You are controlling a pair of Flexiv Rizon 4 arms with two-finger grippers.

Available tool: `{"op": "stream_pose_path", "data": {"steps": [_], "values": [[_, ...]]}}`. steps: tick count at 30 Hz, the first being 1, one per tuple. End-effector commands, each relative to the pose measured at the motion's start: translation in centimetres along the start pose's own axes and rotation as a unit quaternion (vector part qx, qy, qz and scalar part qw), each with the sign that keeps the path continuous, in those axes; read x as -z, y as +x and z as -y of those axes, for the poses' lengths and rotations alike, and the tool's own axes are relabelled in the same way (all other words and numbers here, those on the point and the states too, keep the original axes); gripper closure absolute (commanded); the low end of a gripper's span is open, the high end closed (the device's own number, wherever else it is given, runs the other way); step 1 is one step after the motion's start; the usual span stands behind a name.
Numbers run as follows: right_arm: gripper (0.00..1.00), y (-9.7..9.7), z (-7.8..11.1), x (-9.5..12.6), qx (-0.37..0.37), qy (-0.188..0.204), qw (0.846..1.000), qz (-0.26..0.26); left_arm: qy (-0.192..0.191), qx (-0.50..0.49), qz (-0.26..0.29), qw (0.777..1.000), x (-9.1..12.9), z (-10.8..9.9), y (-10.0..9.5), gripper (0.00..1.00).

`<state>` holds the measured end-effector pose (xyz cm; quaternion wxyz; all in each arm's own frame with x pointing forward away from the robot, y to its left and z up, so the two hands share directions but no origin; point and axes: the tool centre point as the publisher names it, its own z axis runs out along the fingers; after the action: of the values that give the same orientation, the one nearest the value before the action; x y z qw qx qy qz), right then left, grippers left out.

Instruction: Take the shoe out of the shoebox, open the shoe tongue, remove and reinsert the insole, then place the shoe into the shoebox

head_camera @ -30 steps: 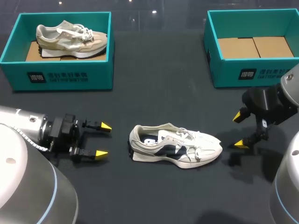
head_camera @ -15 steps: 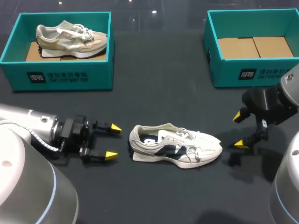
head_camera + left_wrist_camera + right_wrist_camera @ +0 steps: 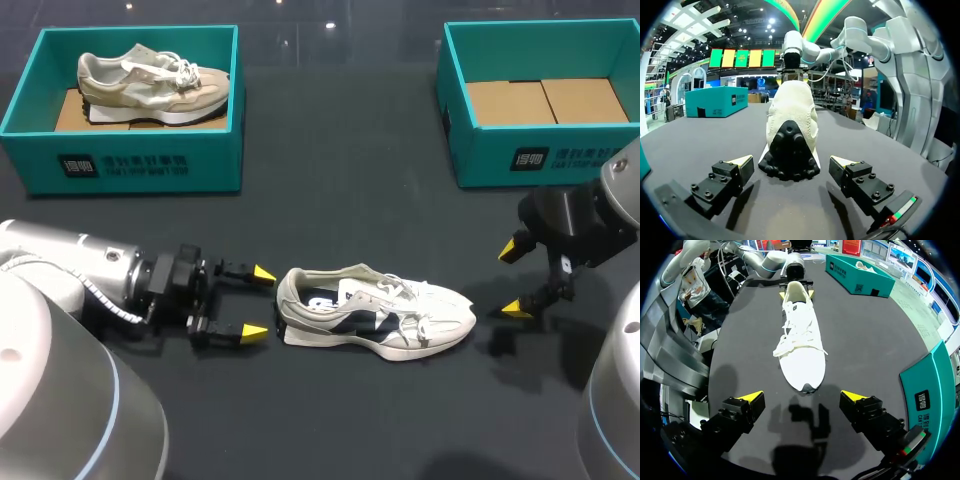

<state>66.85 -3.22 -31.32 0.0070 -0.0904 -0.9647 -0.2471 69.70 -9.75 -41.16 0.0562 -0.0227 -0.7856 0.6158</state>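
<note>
- Left gripper (image 3: 258,301), fingers apart, sits just beside the heel and is the nearer of the two.
- White shoe (image 3: 375,312) lies on the table (image 3: 350,200) between the arms, heel left, toe right.
- Right gripper (image 3: 512,279), fingers spread, stands off the toe.

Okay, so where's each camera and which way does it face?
Head: above, behind; looks down on table, shoe; shows left gripper, right gripper.
Left wrist: on left arm; faces shoe's heel; that gripper shows, open.
Right wrist: on right arm; faces shoe's toe; that gripper shows, open.
Both wrists share the shoe, opposite ends.
</note>
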Motion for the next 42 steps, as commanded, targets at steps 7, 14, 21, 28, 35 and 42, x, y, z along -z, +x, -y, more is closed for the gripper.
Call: {"op": "stream_pose_path", "data": {"steps": [7,14,21,28,35,42], "values": [[0.0,0.2,0.0,0.0,0.0,0.001,1.0,0.002,0.005,0.003,-0.017,1.0,-1.8,-0.2,-0.1,0.0],[0.0,0.2,0.0,0.0,0.0,0.001,1.0,0.002,0.006,0.003,-0.022,1.0,-2.7,0.0,0.1,0.0],[0.0,0.2,0.0,0.0,0.0,0.001,1.0,0.002,0.004,-0.002,-0.009,1.0,-3.2,0.2,-0.2,0.0],[0.0,0.2,0.0,0.0,0.0,0.001,1.0,0.002,0.005,-0.001,-0.004,1.0,-3.5,0.3,-0.6,0.0],[0.0,0.2,0.0,0.0,0.0,0.001,1.0,0.002,0.008,0.0,0.001,1.0,-4.1,0.4,-0.6,0.0],[0.0,0.2,0.0,0.0,0.0,0.001,1.0,0.002,0.013,0.002,0.003,1.0,-4.7,0.5,-0.5,0.0]]}}
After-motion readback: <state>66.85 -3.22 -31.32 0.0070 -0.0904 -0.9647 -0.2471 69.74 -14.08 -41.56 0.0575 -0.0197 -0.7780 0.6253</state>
